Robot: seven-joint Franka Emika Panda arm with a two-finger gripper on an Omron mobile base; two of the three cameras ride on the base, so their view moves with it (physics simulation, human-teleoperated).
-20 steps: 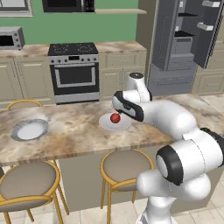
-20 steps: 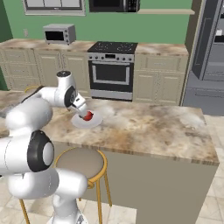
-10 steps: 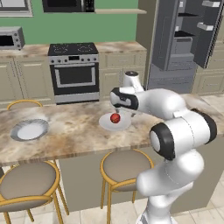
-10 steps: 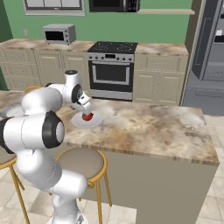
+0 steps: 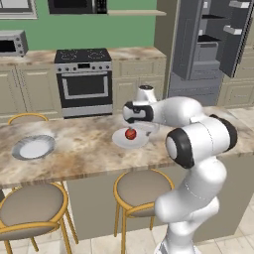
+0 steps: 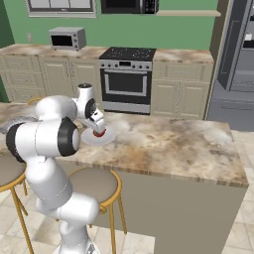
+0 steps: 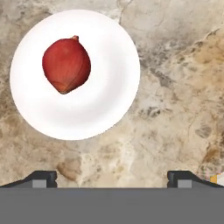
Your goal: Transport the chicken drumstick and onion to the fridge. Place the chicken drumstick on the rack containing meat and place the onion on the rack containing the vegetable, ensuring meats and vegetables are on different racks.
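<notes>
The onion (image 7: 66, 64) is a glossy red ball lying on a white plate (image 7: 109, 92) on the marble island. From the base views the onion (image 5: 130, 133) (image 6: 98, 132) lies directly under my hand. My gripper (image 7: 112, 179) (image 5: 135, 123) (image 6: 95, 123) hovers above the plate, open, with nothing between its fingertips (image 7: 41, 178). The onion sits off to one side of the gripper's line, toward the upper left of the hand view. The fridge (image 5: 208, 44) stands open beyond the island at the back right; its racks are too small to read. The chicken drumstick is out of view.
A second pale plate (image 5: 33, 147) lies at the island's left end. Round stools (image 5: 141, 186) (image 6: 94, 184) stand along the near side. The stove (image 5: 83, 79) and beige cabinets line the back wall, with a microwave (image 6: 67, 37) on the counter.
The arm's elbow and forearm have swung round and folded closer over the island while the hand stays above the onion plate. The gripper remains open.
</notes>
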